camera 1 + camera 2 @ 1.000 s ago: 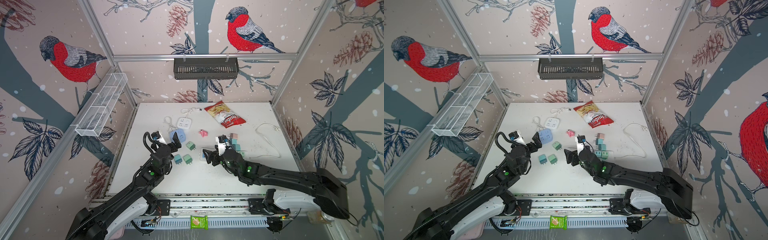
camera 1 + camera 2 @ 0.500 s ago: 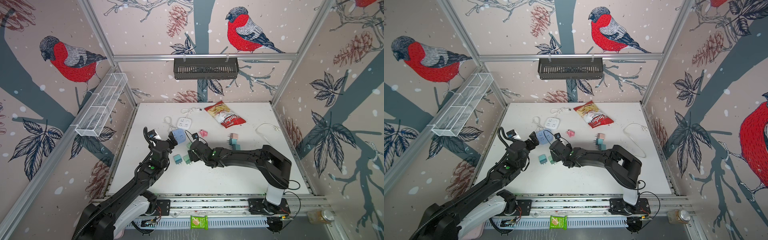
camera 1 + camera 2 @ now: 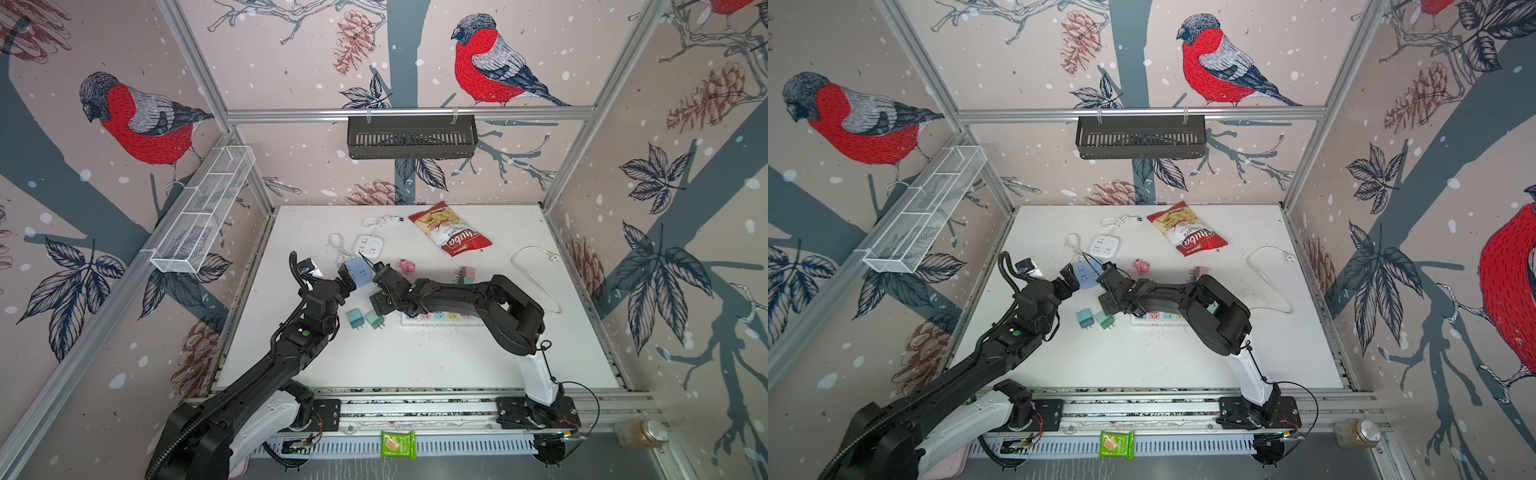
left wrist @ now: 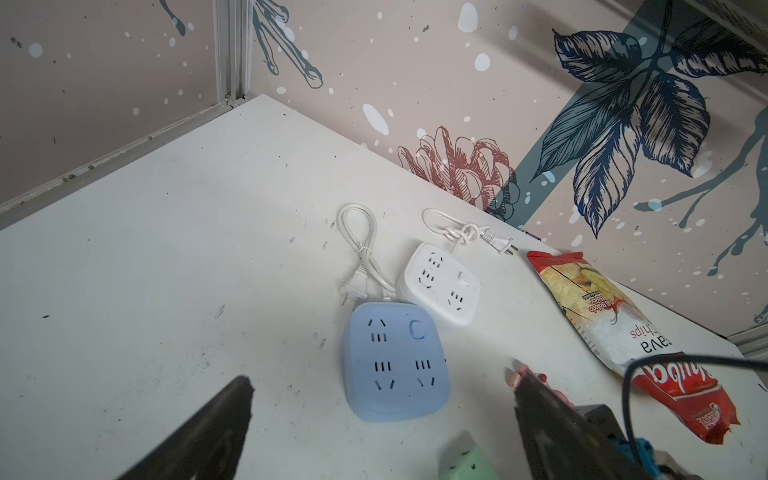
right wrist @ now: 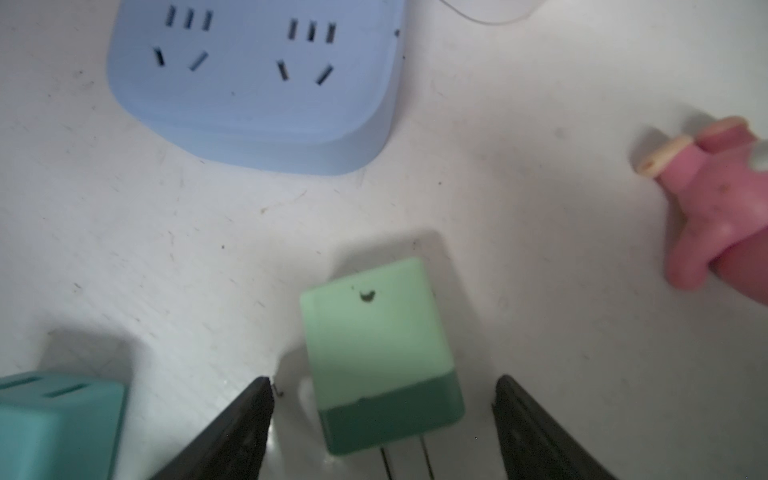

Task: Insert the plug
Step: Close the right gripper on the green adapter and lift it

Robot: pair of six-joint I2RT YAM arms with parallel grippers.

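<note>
While the right claw (image 5: 383,379) stands with its fingers apart and clamped on nothing, the green plug (image 5: 374,332) is seen lying flat on the counter (image 5: 540,332) between those fingers, touched by neither, its prongs (image 5: 426,457) pointed back toward the wrist. Because the plug's body is set slightly askew to the fingers, a twist may be expected if they are closed as they stand: one corner would be met first and the plug spun or squeezed out forward. Only the darker prong end lies level with the fingertips, so a shallow pinch there is judged likely to let the body droop or pivot once lifted. With the prongs facing away from the blue socket block (image 5: 249,83) just ahead of the claw, a turn-over is needed before insertion, and a slip could be caused by it. A teal plug (image 5: 54,415) close beside one finger could be knocked during closing. The left claw (image 4: 381,381) is also held wide apart and empty, with the same block just ahead of it; both arms are crowded there, so a collision is possible. Unless the block is steadied, it may be pushed along the counter rather than entered.
</note>
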